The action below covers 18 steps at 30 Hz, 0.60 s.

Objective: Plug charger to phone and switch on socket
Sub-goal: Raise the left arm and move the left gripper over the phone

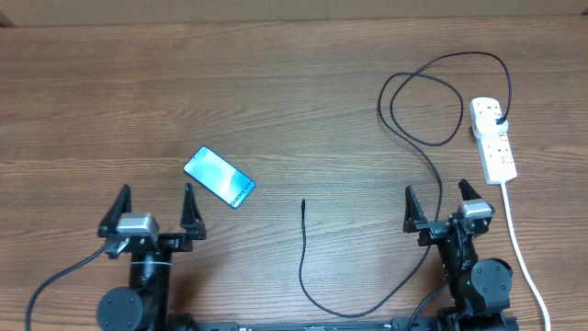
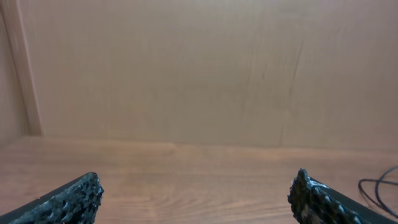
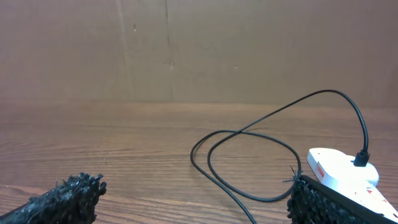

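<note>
Your left gripper [image 1: 156, 190] and right gripper [image 1: 435, 188] both sit wide, holding nothing. The phone [image 1: 219, 177] lies screen up, skewed, just ahead of the left gripper. The charger [image 1: 304, 248] is plugged into the socket [image 1: 493, 140] far right on the tabletop [image 1: 276, 92]. Its connector tip lies loose between the grippers.

I work over a wooden table [image 1: 276, 92], its brown grain running left to right. Along its far edge stands a plain light-brown board wall [image 2: 199, 74] with faint vertical seams. At the far left a paler upright strip [image 2: 25, 68] meets it. The light is soft and even.
</note>
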Motion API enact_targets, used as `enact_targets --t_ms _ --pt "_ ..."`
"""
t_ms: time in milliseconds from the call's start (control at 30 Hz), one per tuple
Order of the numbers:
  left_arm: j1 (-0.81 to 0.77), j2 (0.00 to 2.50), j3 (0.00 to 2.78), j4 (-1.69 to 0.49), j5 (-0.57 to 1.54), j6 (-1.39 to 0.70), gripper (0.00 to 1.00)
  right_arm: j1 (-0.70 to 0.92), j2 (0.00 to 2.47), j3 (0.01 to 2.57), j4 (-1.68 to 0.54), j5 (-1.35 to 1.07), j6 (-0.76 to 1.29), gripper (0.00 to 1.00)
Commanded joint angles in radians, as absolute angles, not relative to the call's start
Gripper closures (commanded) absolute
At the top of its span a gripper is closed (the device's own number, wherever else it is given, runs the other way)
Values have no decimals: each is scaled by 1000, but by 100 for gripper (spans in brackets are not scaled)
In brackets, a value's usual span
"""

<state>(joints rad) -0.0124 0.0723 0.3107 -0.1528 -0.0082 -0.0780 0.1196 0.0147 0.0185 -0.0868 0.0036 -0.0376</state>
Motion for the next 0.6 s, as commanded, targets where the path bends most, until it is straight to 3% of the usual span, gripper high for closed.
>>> enact_targets --t_ms 0,200,567 --pt "-5 179 425 -183 -3 -56 0 123 3 7 -83 -2 -43 0" --pt "-5 442 633 -300 0 -56 0 123 3 8 -83 -2 -43 0" --pt "-7 1029 1189 -743 1 -58 0 123 3 8 -83 -2 -43 0"
